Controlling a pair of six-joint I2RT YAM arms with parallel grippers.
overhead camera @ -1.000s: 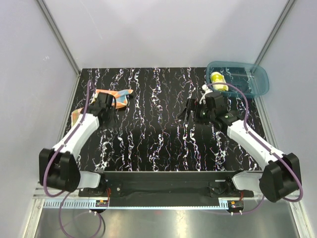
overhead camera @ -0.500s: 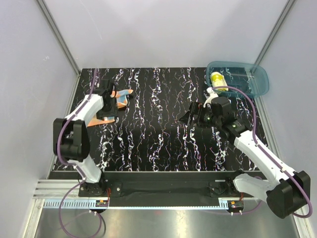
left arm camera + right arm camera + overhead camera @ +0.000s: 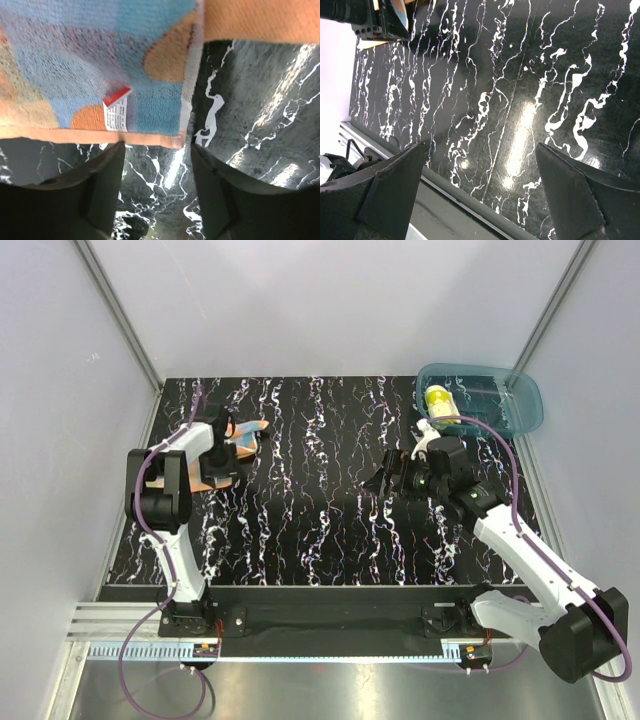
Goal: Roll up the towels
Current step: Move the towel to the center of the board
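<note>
The left claw is half open and empty, right at the orange towel's edge, far left on the worktop. The right claw gapes wide, empty (the yellow towel lies in the bin).

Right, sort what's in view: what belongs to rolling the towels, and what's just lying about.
Job in hand:
orange towel
yellow towel
left gripper, open at the orange towel's edge
right gripper, open

Lying about:
teal bin, though it holds the yellow towel
black marbled table
</note>
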